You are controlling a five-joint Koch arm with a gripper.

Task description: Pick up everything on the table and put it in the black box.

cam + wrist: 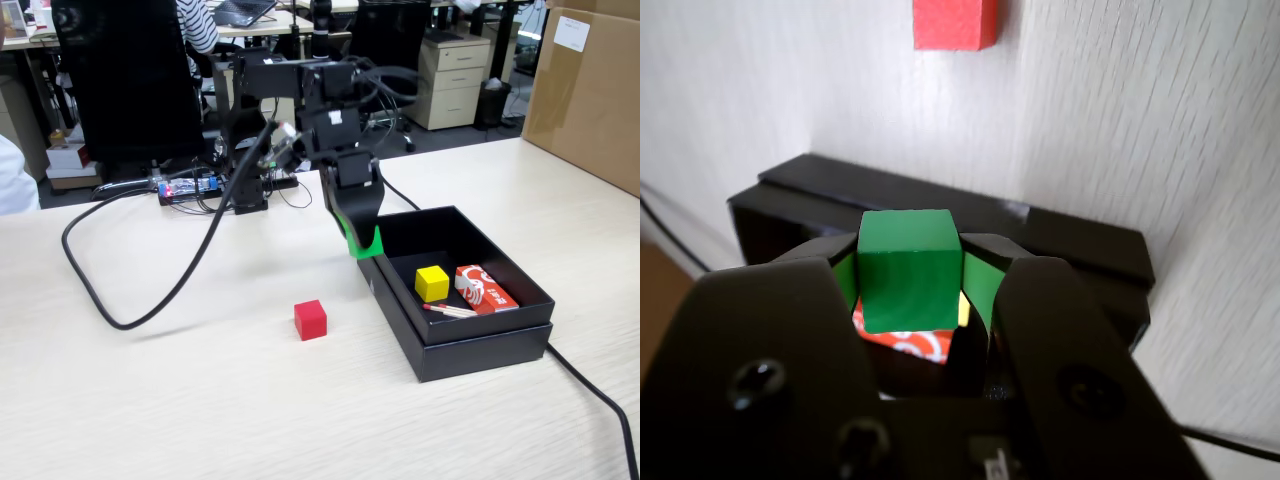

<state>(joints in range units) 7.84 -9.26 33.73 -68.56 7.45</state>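
My gripper (364,243) is shut on the green cube (908,270) and holds it in the air over the left rim of the black box (480,345). In the fixed view the green cube (366,244) shows at the jaw tips. The yellow cube (432,283) lies inside the box; in the wrist view only a sliver of it (963,310) shows behind the green cube. The red cube (310,320) sits on the pale wood table (150,400), left of the box, and it also shows at the top of the wrist view (954,24).
A red-and-white packet (485,288) and thin red-tipped sticks (448,311) lie in the box. A thick black cable (130,320) loops over the table on the left; another (595,395) runs from the box's right. A brown carton (590,90) stands at the back right.
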